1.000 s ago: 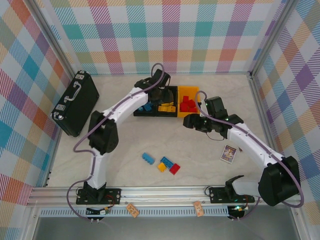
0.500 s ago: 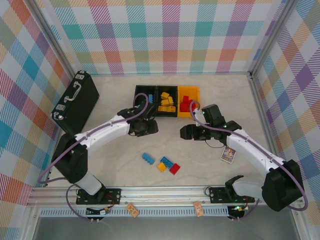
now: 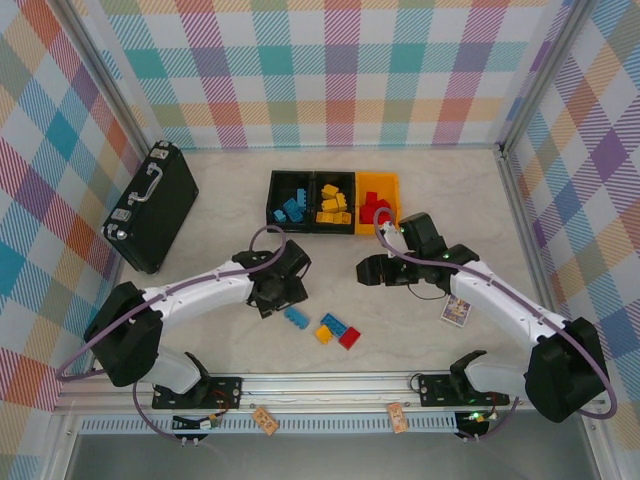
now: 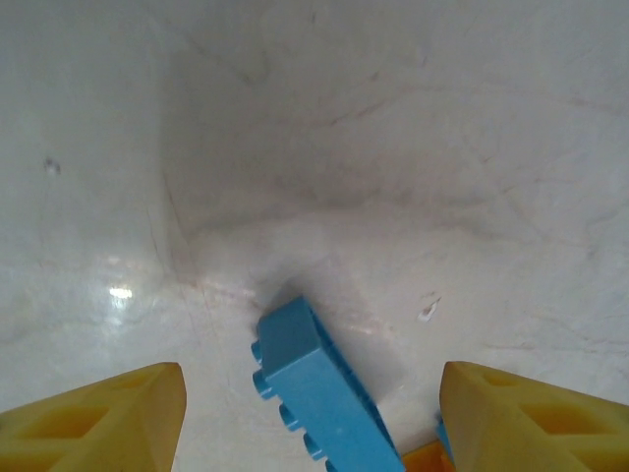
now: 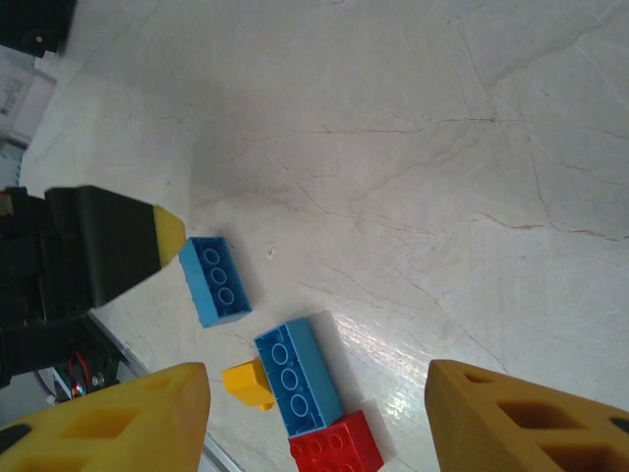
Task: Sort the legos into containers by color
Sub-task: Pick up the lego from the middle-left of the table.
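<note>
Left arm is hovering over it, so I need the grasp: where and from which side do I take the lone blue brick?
Likely from straight above, pinching the lone blue brick across its narrow width at mid-length. It lies on its side, apart from the other loose bricks, so both long sides are free. It sits diagonal between the fingers of the open left gripper, so turn the wrist first.

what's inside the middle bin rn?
The middle black bin holds a heap of yellow bricks. Bricks underneath and the floor below the heap are covered, so no exact count.
</note>
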Robot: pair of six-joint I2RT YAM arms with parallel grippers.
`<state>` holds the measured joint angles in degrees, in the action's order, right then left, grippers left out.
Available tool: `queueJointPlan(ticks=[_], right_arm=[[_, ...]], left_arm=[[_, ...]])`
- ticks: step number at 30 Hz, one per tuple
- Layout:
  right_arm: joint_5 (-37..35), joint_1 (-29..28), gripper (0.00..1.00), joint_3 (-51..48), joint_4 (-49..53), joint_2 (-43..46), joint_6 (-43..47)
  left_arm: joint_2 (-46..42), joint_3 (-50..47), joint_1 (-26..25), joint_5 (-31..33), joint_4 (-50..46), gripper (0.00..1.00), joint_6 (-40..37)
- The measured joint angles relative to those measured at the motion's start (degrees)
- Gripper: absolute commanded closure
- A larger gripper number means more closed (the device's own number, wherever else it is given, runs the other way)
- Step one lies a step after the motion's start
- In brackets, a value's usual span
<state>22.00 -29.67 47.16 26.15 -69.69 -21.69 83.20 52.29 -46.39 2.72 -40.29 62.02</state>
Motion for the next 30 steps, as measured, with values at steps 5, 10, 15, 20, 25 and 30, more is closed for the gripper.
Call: queueJointPlan(ticks=[5,10,15,20,25,30], right_arm=[[0.0,0.0,0.4,0.0,-0.33,-0.79,-0.02],[-0.02,0.0,0.4,0.0,-0.57,-0.79,-0.04],[-0.04,0.0,0.4,-0.07,-0.98,-0.79,-0.09],[-0.04,0.0,0.4,-0.59,-1.51,-0.79,-0.28],[-0.07,-0.04,0.4,-0.66,-1.7,-0.79,-0.33],[-0.02,-0.04,0.4,-0.66,-2.29,-0.79,-0.57]], left_arm=[[2.91,-0.31,-1.53,-1.97,1.29,0.34,2.27],[5.97,-0.31,-1.62,-3.48,2.19,0.46,3.1],[7.89,-0.31,-1.62,-4.92,3.13,0.68,2.99],[8.74,0.26,-1.64,-5.14,3.06,0.85,2.34],[8.85,1.46,-1.46,-3.93,2.84,0.89,0.85],[8.85,6.01,0.26,-1.09,1.01,0.89,-2.34]])
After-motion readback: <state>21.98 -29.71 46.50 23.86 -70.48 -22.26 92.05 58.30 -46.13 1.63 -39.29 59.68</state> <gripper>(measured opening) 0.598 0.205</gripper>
